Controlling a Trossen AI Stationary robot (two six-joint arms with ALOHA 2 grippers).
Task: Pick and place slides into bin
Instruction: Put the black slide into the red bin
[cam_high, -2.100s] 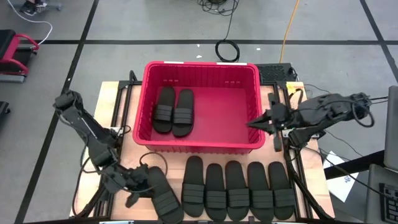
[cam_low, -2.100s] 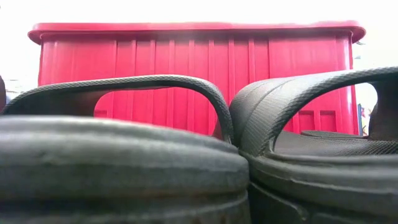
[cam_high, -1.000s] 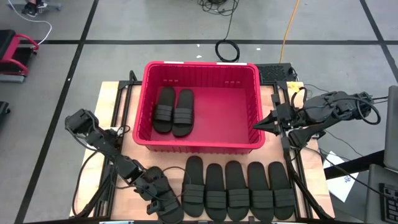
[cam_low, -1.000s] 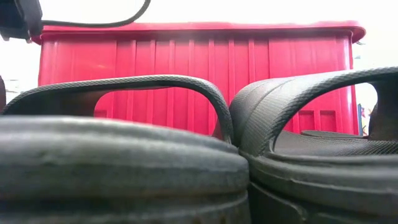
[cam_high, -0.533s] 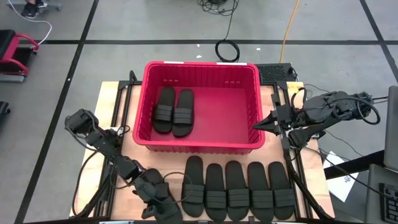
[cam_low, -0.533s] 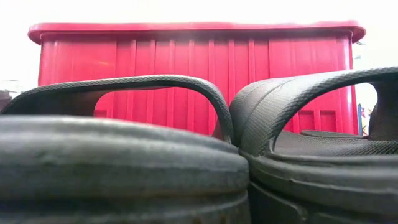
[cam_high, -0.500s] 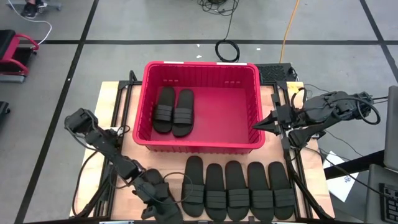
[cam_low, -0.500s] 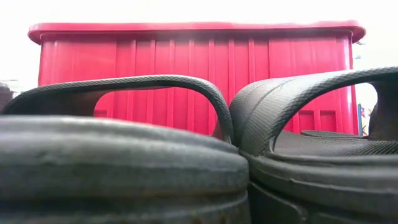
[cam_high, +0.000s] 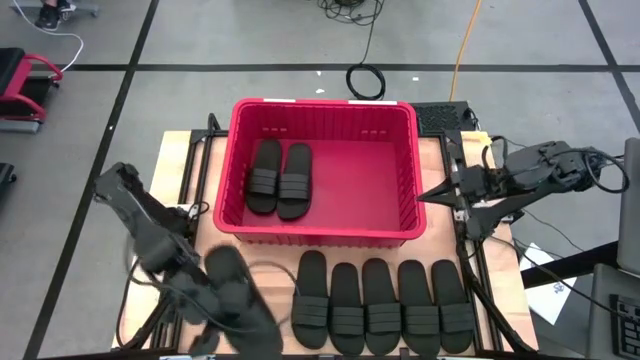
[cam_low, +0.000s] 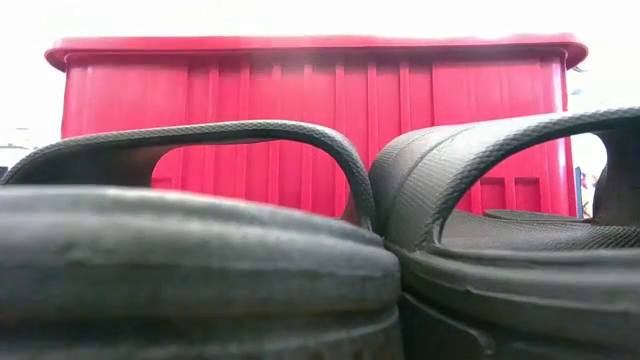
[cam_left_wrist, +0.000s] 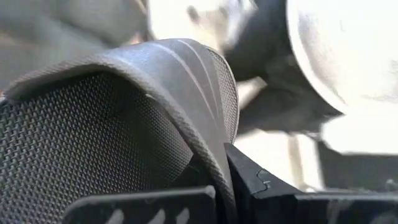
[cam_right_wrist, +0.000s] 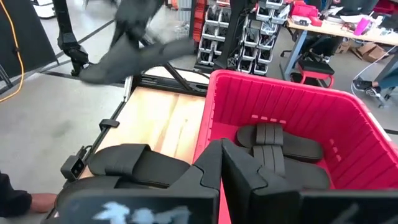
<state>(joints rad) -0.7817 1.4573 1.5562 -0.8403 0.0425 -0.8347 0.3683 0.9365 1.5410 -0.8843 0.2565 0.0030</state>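
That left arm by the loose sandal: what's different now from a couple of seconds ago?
The left gripper closed on the sixth slide and lifted it off the table. The right gripper stayed shut beside the bin; two slides inside and five in the row are unchanged.

table (cam_high: 195, 170): light wood | cable coil (cam_high: 366, 80): black, on floor

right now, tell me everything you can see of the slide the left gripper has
The slide is black rubber with a textured sole and a wide strap. The left gripper is shut on it at the strap, and it hangs lifted and tilted over the table's front left corner, blurred, apart from the row of five.
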